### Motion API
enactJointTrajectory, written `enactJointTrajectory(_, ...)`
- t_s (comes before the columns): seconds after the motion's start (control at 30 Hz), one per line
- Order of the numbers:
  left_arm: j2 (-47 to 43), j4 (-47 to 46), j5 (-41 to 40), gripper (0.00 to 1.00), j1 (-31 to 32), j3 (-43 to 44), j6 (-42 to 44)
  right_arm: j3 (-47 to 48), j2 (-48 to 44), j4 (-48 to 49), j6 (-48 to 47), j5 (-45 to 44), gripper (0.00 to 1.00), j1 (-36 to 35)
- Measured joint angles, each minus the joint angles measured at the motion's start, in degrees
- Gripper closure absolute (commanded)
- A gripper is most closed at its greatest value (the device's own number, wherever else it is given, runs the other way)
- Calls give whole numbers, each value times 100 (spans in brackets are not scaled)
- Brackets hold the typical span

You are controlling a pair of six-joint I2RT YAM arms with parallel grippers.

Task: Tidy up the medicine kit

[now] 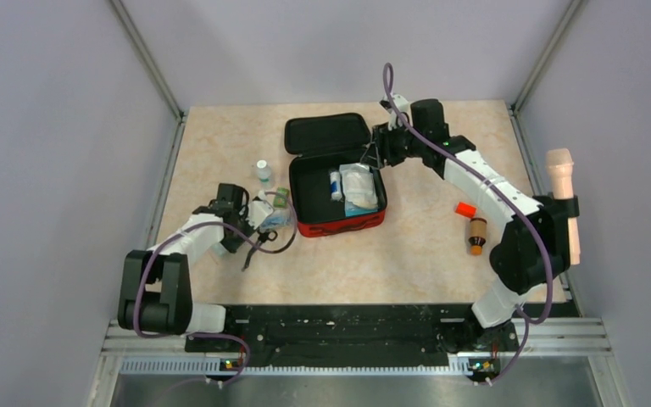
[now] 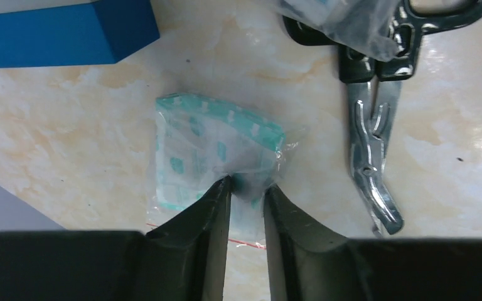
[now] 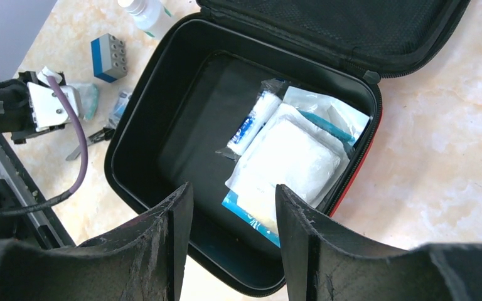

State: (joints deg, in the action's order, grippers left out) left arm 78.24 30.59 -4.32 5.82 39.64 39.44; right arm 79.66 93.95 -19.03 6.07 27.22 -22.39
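Note:
The medicine kit (image 1: pixel 342 227) lies open in the middle of the table, red outside and black inside, its lid (image 1: pixel 327 133) folded back. White gauze packs (image 3: pixel 289 160) and a small white-and-blue roll (image 3: pixel 251 122) fill its right side. My right gripper (image 3: pixel 233 191) hovers open over the kit's right rim with nothing between its fingers. To the left of the kit, my left gripper (image 2: pixel 248 186) is down at the table, closing on the middle of a clear packet (image 2: pixel 207 141) with a green-printed dressing inside. The plastic bunches between the fingertips.
A blue box (image 2: pixel 63 31) and metal scissors (image 2: pixel 373 157) lie beside the packet, with another clear bag (image 2: pixel 345 19) over the scissor handles. A white bottle (image 1: pixel 263 170) stands left of the kit. An orange cap (image 1: pixel 465 209) and a brown bottle (image 1: pixel 476 234) lie to the right.

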Motion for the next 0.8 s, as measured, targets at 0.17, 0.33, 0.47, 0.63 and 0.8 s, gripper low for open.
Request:
enactJointTrajectory(0.17,92,98,-168,100,0,129,-9,42,55,-22,-9,-13,50,0)
enactJointTrajectory(0.33,-166,1237,295,100,0,1043,-278,240,63,-280,-195,-55,50,0)
enactJointTrajectory(0.47,-573,2192,1578,100,46,2308,-516,295,59,-472,-358,-103,49,0)
enactJointTrajectory(0.63,-544,2253,3235,100,496,3558,-1250,291,33,-743,-435,-166,49,70)
enactJointTrajectory(0.8,256,1346,4306,100,774,4072,-2745,291,-87,-872,-348,-146,49,304)
